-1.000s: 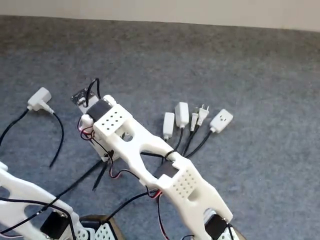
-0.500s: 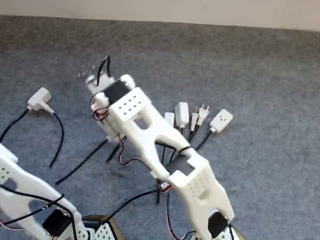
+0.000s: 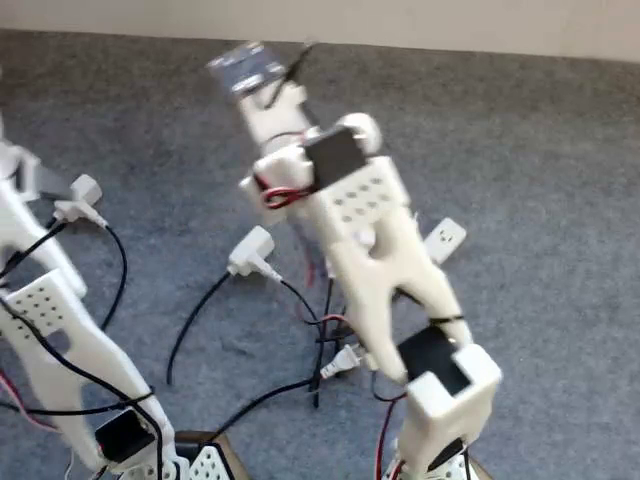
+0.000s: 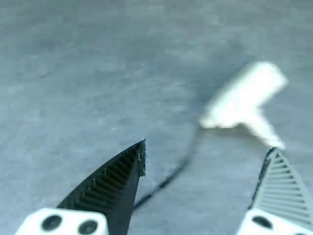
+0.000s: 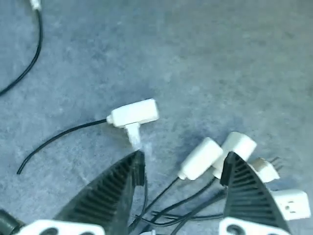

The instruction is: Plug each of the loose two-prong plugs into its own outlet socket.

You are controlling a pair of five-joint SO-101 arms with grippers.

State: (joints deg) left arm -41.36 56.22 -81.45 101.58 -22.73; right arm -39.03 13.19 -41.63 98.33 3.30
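Hovering with fingers spread, the left gripper [image 4: 208, 146] has the white plastic T-shaped cable end [image 3: 80, 196] on its black cord [image 3: 124, 270] at three o'clock in the high view.

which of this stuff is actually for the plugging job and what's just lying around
For the job:
two-prong plug
outlet socket
white block on a cable
second white block
T-shaped white cable end
second T-shaped end, at the high view's left

Just there:
grey carpet
red wires on an arm
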